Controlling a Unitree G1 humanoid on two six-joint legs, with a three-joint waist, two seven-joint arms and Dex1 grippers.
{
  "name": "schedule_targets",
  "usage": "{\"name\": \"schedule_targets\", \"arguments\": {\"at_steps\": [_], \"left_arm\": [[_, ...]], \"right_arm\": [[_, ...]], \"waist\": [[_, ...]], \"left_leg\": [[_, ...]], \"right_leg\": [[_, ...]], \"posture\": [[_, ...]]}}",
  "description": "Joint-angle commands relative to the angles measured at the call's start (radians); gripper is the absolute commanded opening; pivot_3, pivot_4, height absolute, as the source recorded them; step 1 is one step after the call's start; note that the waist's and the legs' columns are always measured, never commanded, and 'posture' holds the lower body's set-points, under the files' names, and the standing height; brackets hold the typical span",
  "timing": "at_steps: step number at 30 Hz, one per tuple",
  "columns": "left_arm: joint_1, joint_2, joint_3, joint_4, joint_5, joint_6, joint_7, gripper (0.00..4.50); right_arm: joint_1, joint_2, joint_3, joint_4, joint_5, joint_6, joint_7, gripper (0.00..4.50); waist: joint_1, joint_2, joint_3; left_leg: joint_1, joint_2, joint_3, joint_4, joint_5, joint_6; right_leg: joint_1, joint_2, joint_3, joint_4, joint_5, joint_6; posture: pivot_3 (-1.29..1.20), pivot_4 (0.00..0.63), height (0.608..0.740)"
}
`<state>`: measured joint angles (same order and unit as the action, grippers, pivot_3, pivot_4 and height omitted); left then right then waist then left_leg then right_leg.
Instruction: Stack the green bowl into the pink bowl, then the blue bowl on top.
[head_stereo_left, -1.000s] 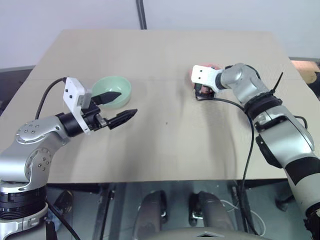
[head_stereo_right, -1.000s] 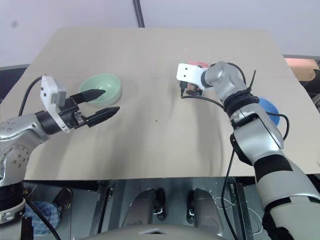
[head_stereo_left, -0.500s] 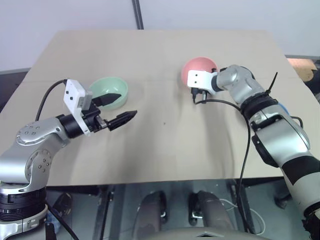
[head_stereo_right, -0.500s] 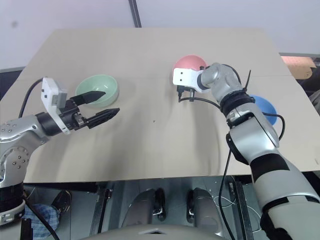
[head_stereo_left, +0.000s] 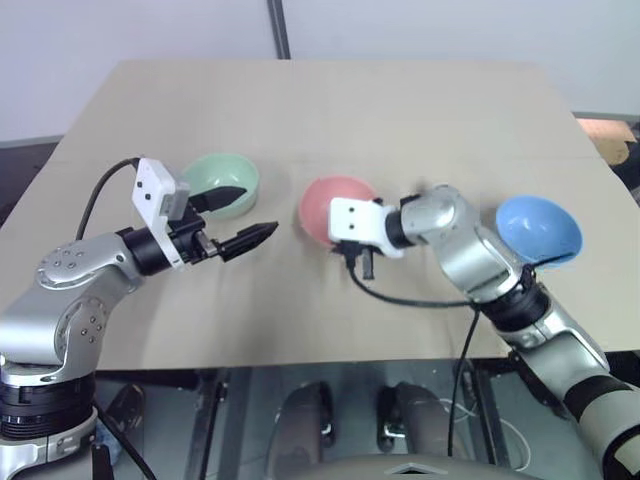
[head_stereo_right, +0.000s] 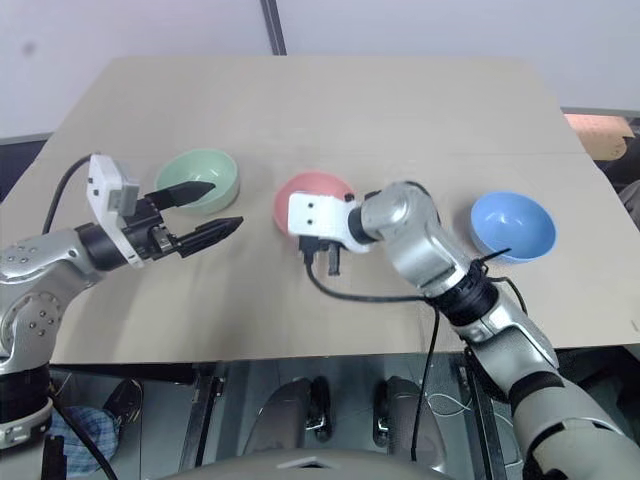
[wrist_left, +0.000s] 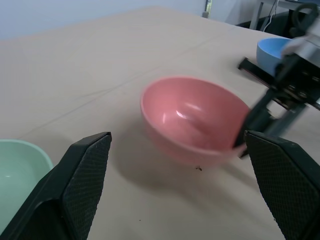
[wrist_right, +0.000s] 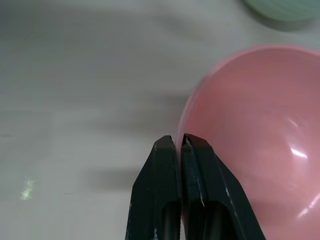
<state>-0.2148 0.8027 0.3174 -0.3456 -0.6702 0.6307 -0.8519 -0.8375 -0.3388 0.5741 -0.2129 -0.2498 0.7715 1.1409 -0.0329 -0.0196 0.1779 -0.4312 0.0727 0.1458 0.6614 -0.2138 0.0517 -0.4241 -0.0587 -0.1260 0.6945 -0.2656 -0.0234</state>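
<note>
The pink bowl (head_stereo_left: 334, 205) sits mid-table, slightly tilted, with my right gripper (wrist_right: 179, 139) shut on its near rim. In the left wrist view the same pink bowl (wrist_left: 195, 120) shows a shadow under it and the right gripper (wrist_left: 252, 122) at its edge. The green bowl (head_stereo_left: 222, 184) rests on the table to the left, apart from the pink one. My left gripper (head_stereo_left: 256, 209) hangs open beside the green bowl, one finger over its rim, holding nothing. The blue bowl (head_stereo_left: 538, 228) stands on the table at the right.
The tan table (head_stereo_left: 340, 110) has a near edge just below both arms. A black cable (head_stereo_left: 420, 300) loops from the right wrist over the table's front.
My right gripper has shut on the pink bowl and carried it from the far right toward the middle, close to the green bowl. The left arm stayed still.
</note>
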Motion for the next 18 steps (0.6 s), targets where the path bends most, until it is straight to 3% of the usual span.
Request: {"name": "schedule_targets", "arguments": {"at_steps": [1,8,11,15,18], "left_arm": [[-0.014,0.016,0.008,-0.013,-0.006,-0.012,-0.012,4.50],[-0.017,0.015,0.005,-0.010,-0.007,-0.013,-0.012,4.50],[-0.014,0.016,0.004,-0.013,-0.007,-0.014,-0.015,4.50],[-0.017,0.018,0.006,-0.008,-0.005,-0.016,-0.020,4.50],[-0.021,0.014,0.003,-0.006,-0.005,-0.017,-0.022,4.50]], "right_arm": [[0.006,-0.041,0.017,-0.112,0.007,0.058,0.009,0.03],[0.014,-0.108,0.062,-0.203,0.048,0.133,0.012,0.03],[0.009,-0.125,0.070,-0.214,0.062,0.133,0.008,1.13],[-0.008,-0.133,0.062,-0.207,0.081,0.140,-0.006,2.98],[-0.024,-0.149,0.047,-0.217,0.097,0.135,-0.001,2.98]], "waist": [[0.000,0.000,0.000],[-0.001,0.000,0.000],[0.000,0.000,0.000],[0.000,0.000,0.000],[0.000,0.000,0.000]], "left_leg": [[0.000,0.000,0.000,0.000,0.000,0.000],[0.000,0.000,0.000,0.000,0.000,0.000],[0.000,0.000,0.000,0.000,0.000,0.000],[0.000,0.000,0.000,0.000,0.000,0.000],[0.000,0.000,0.000,0.000,0.000,0.000]], "right_leg": [[0.000,0.000,0.000,0.000,0.000,0.000],[0.000,0.000,-0.001,0.000,0.000,0.000],[0.000,0.000,-0.001,0.000,0.000,0.000],[0.000,0.000,-0.001,0.000,0.000,0.000],[0.000,0.000,-0.001,0.000,0.000,0.000]], "posture": [[0.00,0.150,0.739],[0.00,0.150,0.739],[0.00,0.150,0.739],[0.00,0.150,0.739],[0.00,0.150,0.739]]}}
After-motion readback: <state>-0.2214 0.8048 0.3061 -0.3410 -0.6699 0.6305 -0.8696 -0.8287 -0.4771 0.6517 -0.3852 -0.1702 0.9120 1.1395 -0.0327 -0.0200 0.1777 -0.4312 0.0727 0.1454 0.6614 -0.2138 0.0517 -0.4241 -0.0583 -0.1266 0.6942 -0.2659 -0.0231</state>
